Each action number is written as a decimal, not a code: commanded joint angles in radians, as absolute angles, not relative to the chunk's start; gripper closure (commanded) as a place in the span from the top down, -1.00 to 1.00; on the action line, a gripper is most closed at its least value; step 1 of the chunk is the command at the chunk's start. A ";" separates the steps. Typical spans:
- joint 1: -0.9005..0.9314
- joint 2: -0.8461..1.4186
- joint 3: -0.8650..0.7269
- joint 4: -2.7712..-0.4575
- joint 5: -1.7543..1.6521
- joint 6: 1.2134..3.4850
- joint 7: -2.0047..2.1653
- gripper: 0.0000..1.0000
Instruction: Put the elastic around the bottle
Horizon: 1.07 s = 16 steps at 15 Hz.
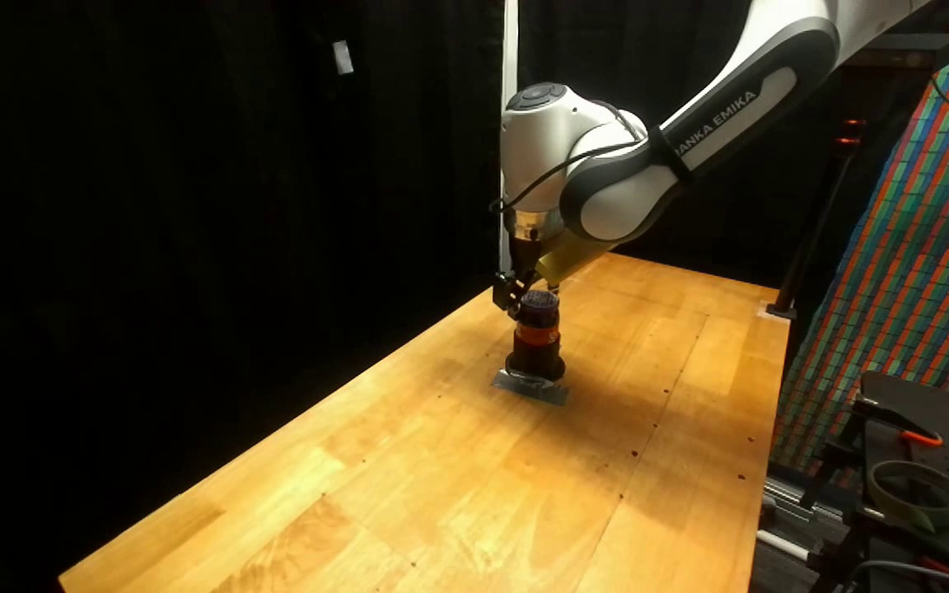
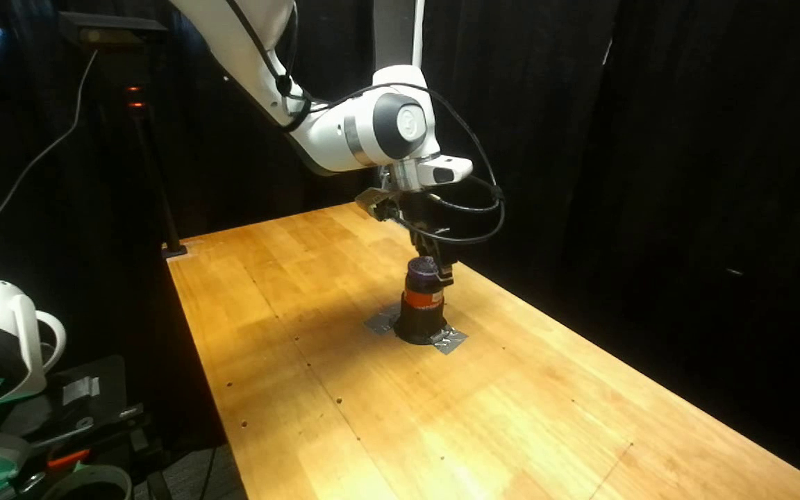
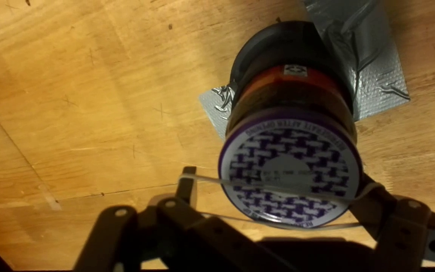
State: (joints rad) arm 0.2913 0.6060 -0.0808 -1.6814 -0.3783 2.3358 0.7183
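The bottle [image 3: 291, 151] stands upright in a black holder [image 2: 421, 326] on the wooden table. Its patterned purple-and-white lid faces the wrist camera, and its orange-red band [image 1: 537, 335] shows in both exterior views. My gripper [image 3: 278, 185] is open, its fingers spread to either side of the lid's lower part in the wrist view. The pale elastic [image 3: 206, 178] is looped over both fingers. One strand crosses over the lid; another runs along the lid's lower edge. In an exterior view the gripper [image 2: 445, 271] is close beside the bottle's top. The elastic cannot be made out in the exterior views.
Grey tape [image 3: 376, 64] fixes the holder to the table [image 1: 458, 494]. The table's long edge runs close behind the bottle. A dark post [image 1: 812, 222] stands at the table's far corner. A side shelf [image 1: 936, 412] holds a tape roll [image 1: 918, 494].
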 commanded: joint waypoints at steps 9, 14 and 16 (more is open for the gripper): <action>0.323 0.661 -0.131 -1.646 -0.411 2.388 0.792 1.00; 0.335 0.663 -0.144 -1.647 -0.418 2.391 0.824 1.00; 0.345 0.661 -0.152 -1.652 -0.428 2.397 0.849 1.00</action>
